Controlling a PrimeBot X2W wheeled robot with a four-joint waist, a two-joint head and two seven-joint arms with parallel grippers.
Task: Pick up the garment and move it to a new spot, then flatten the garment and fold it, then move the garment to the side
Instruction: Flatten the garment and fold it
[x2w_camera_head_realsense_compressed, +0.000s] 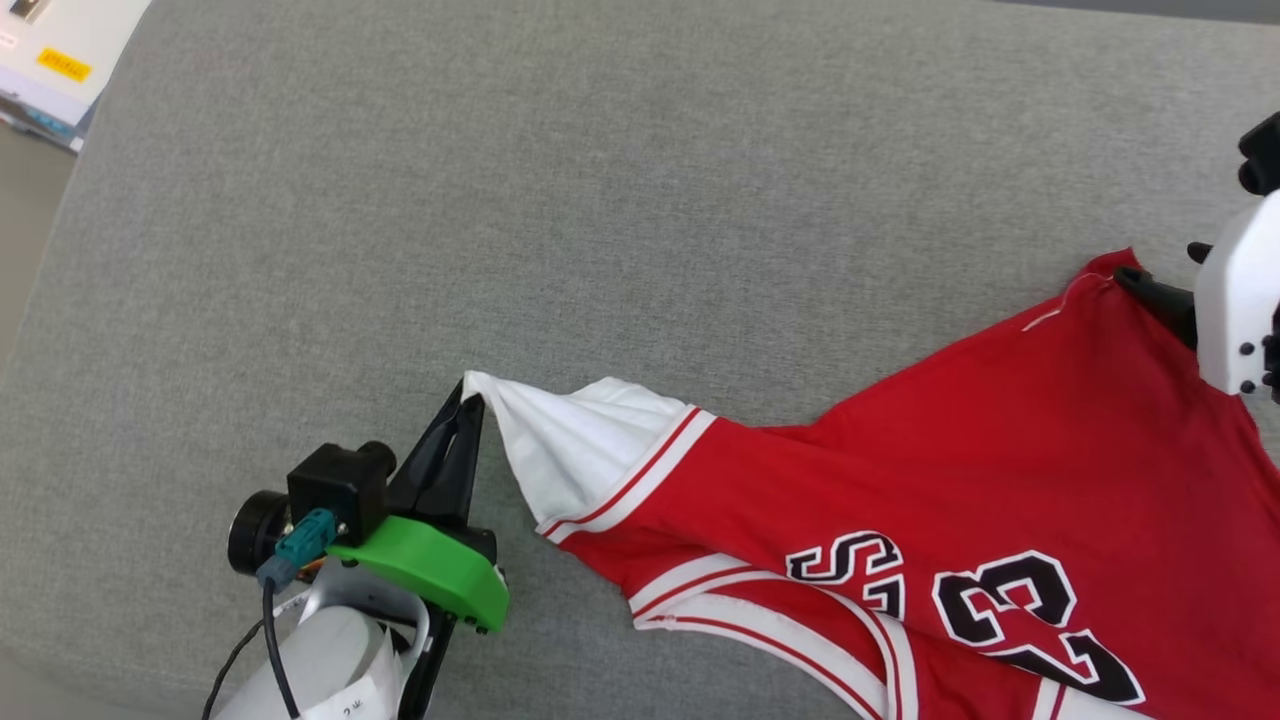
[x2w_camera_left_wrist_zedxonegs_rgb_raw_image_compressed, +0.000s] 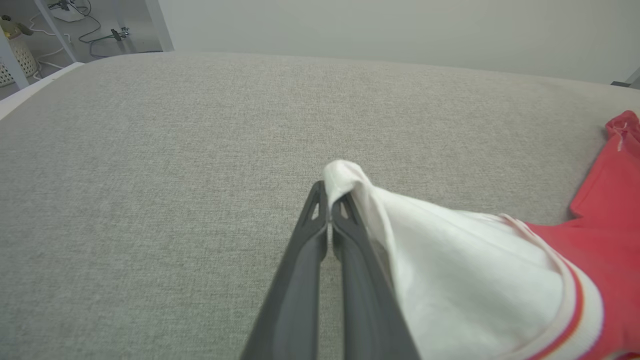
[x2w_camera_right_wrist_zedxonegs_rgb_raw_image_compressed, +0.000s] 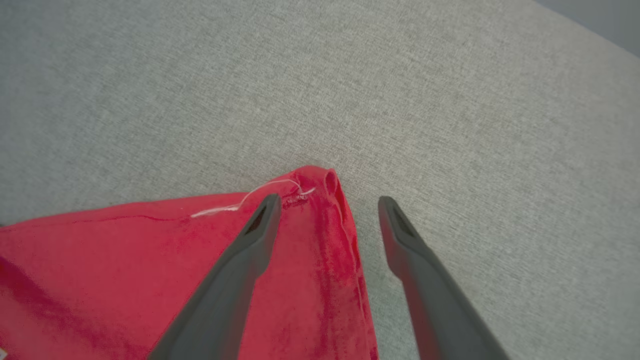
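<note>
1. Grey woven cloth covers the worktop (x2w_camera_head_realsense_compressed: 640, 200), which is bare across its left and middle. At its far left corner lies a white sheet or box (x2w_camera_head_realsense_compressed: 55, 60) with a small yellow label.
2. Near the front on the left, the left gripper (x2w_camera_head_realsense_compressed: 472, 402) points away from the robot, with a green plastic bracket (x2w_camera_head_realsense_compressed: 425, 570) and a black camera block (x2w_camera_head_realsense_compressed: 335, 485) behind the fingers.
3. In the left wrist view, the left gripper (x2w_camera_left_wrist_zedxonegs_rgb_raw_image_compressed: 329, 192) has its two dark fingers pressed together, with the tip of a white sleeve (x2w_camera_left_wrist_zedxonegs_rgb_raw_image_compressed: 345, 175) pinched between them. The cloth bunches over the fingertips and falls away to the right.
4. From that pinch the sleeve (x2w_camera_head_realsense_compressed: 570, 440) stretches rightward as a taut white cone to its red-and-white striped cuff.
5. Right of it, the garment (x2w_camera_head_realsense_compressed: 950, 450) lies spread on the worktop. Its red body runs to the picture's right and bottom edges, with a black-and-white "23" near the front.
6. At the far right, the right gripper (x2w_camera_head_realsense_compressed: 1165, 272) sits at the garment's far red corner, where a loose white thread shows.
7. In the right wrist view, the right gripper (x2w_camera_right_wrist_zedxonegs_rgb_raw_image_compressed: 327, 202) has its fingers spread wide. One is over the red cloth (x2w_camera_right_wrist_zedxonegs_rgb_raw_image_compressed: 125, 260), the other over bare grey, and the corner lies between them, not clamped.
</note>
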